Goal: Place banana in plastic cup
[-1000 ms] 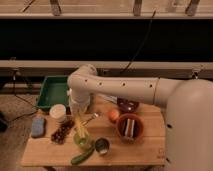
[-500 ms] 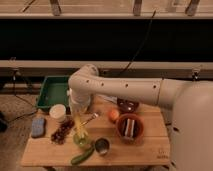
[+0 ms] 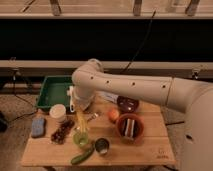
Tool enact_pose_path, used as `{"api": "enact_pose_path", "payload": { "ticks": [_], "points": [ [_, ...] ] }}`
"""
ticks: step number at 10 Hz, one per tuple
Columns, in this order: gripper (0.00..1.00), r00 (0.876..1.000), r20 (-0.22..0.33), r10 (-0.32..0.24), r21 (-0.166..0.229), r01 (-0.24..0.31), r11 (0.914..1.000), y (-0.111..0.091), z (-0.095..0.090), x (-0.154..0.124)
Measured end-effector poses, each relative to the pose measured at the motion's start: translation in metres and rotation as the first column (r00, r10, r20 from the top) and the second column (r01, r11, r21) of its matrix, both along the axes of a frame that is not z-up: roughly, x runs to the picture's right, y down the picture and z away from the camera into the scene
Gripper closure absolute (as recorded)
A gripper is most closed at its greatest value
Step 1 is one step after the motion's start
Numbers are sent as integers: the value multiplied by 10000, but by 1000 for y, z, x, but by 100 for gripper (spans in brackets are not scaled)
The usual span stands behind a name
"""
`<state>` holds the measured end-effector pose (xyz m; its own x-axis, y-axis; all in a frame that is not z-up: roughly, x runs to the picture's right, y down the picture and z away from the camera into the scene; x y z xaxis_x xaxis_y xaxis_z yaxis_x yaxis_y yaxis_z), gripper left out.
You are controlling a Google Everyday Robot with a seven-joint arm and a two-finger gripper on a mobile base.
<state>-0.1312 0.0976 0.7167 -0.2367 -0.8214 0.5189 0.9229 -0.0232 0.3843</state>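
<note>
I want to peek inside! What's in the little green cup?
The banana hangs down to the plastic cup, with the gripper right above. The cup's bottom is hidden from view.

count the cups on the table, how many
2: the plastic cup at the front, where the pincer holds the banana over it, and a small metal cup just to its right. Others may be hidden behind the arm.

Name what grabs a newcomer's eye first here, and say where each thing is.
The big white arm sweeps in from the right, its gripper holding the banana upright over the plastic cup at the wooden table's front centre. Behind them at the left sits a green tray.
</note>
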Motion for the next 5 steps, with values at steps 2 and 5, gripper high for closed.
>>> {"api": "enact_pose_path", "payload": {
  "ticks": [2,5],
  "points": [
    [100,9999,150,24,-78,-23,10000,3,-4,-3],
    [100,9989,464,26,-460,-5,9989,17,-7,-16]
  ]
}}
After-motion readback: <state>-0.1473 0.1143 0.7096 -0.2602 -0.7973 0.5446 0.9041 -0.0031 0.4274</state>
